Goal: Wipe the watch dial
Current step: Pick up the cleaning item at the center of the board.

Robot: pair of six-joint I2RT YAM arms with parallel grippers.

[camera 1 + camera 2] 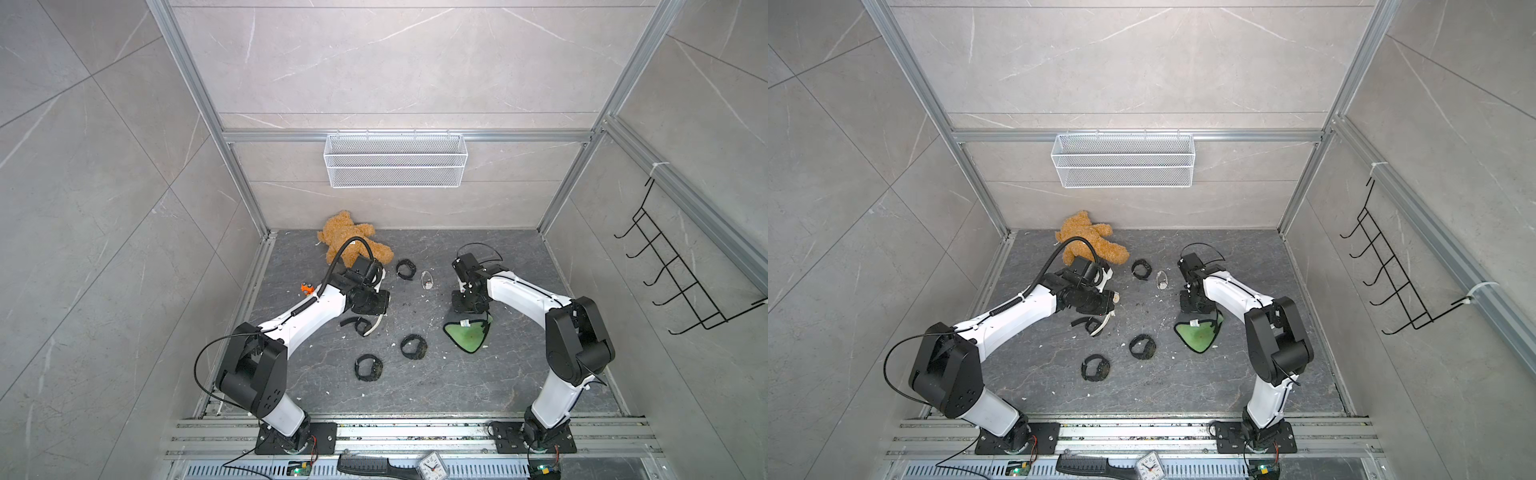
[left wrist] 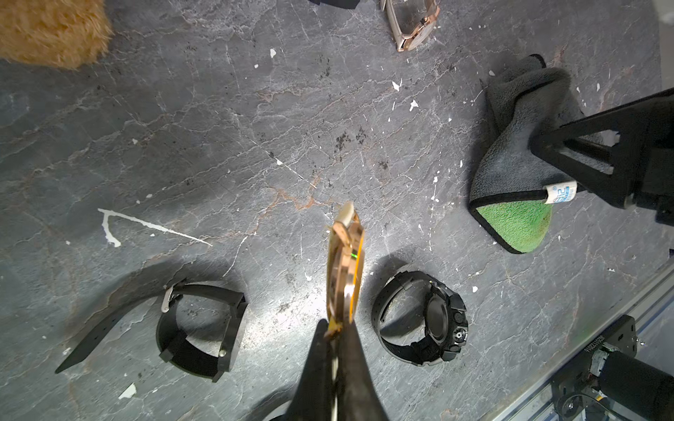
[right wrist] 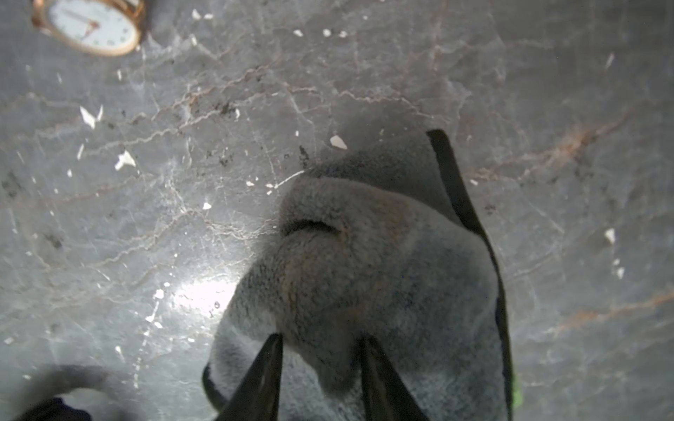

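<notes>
My left gripper (image 2: 337,328) is shut on a rose-gold watch (image 2: 344,266), held edge-on above the floor so that its dial does not show. In a top view the same watch's pale strap (image 1: 376,325) hangs below that gripper (image 1: 370,316). To the right lies a grey and green cloth (image 1: 467,334), also seen as the cloth (image 2: 518,153) in the left wrist view. My right gripper (image 3: 321,340) is down on it, its fingers (image 3: 271,357) still open on both sides of a raised grey fold (image 3: 328,277).
A second rose-gold watch (image 3: 91,27) with a white dial lies flat near the middle (image 1: 427,279). Black watches (image 1: 409,347) (image 1: 368,368) (image 1: 405,269) are scattered around. A teddy bear (image 1: 349,237) lies at the back left, and a wire basket (image 1: 395,162) hangs on the back wall.
</notes>
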